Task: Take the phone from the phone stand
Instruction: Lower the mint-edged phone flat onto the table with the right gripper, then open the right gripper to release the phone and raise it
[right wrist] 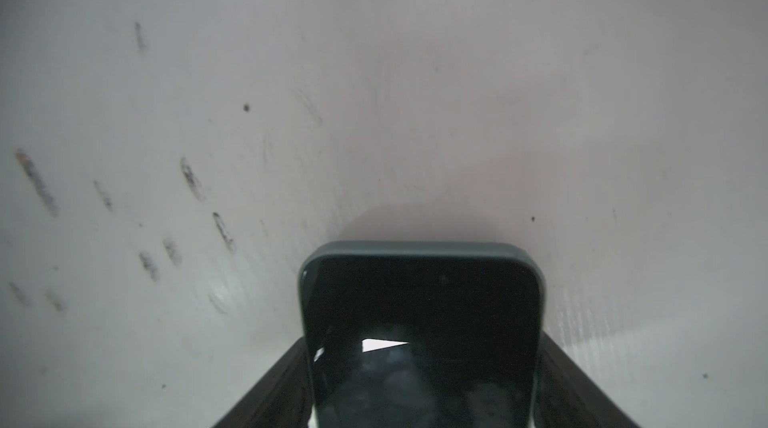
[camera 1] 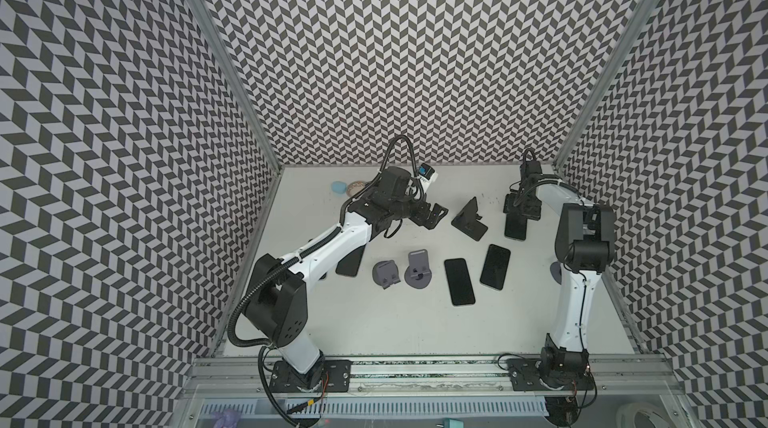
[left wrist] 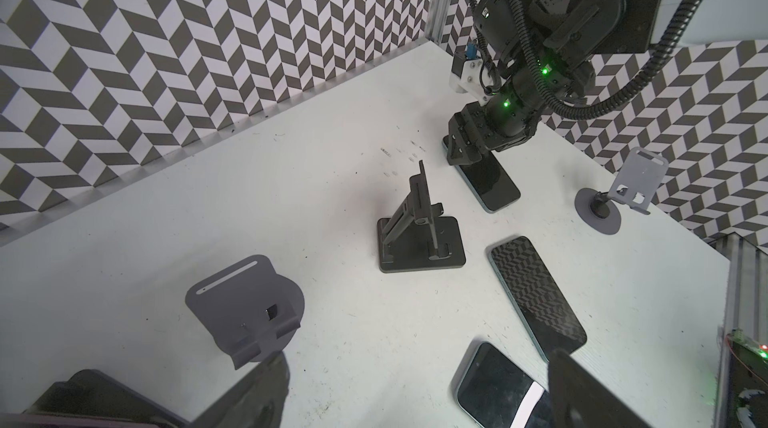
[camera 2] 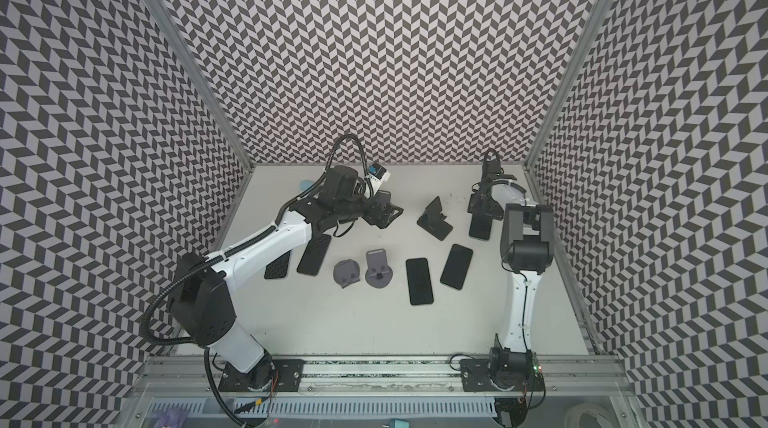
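Phone (camera 1: 515, 230): dark, flat on the white table (camera 1: 374, 322), right of centre in both top views, apart from the black phone stand (camera 1: 469, 222).
Right gripper (right wrist: 423, 340): fingers (right wrist: 270, 388) flank the phone's long edges; whether they pinch it cannot be told.
Left gripper (camera 1: 438, 216): spread, empty, left of the stand.

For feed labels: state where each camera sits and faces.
Both top views: high in front, looking down on the table; both arms, left gripper, right gripper.
Left wrist: on left arm, facing the black stand; own fingers at the edge.
Right wrist: on right arm, close above the phone; fingers flank it.
Both wrist views share the phone.
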